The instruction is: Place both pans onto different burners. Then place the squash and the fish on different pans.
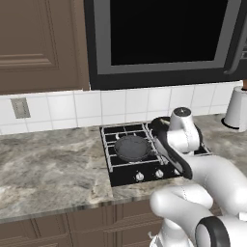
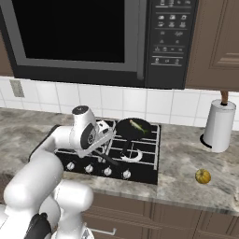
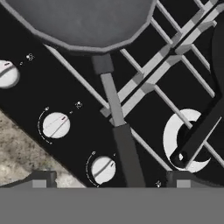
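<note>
Now end effector (image 3: 107, 181) released, straddling pan handle (image 3: 124, 144) at hob (image 3: 26, 109) front edge, untouched

I'm looking into a home kitchen: a black four-burner gas hob (image 2: 109, 149) with grey grates and white front knobs is set into a grey marbled stone counter (image 1: 48, 169). Above the hob hangs a dark built-in microwave (image 2: 93, 37); behind it, white wall tiles (image 1: 125, 103); beside the microwave, brown panelled wooden cabinets (image 1: 38, 43).

Near pan (image 3: 83, 19) cut off by the top edge; its handle (image 3: 118, 127) is visible
</note>
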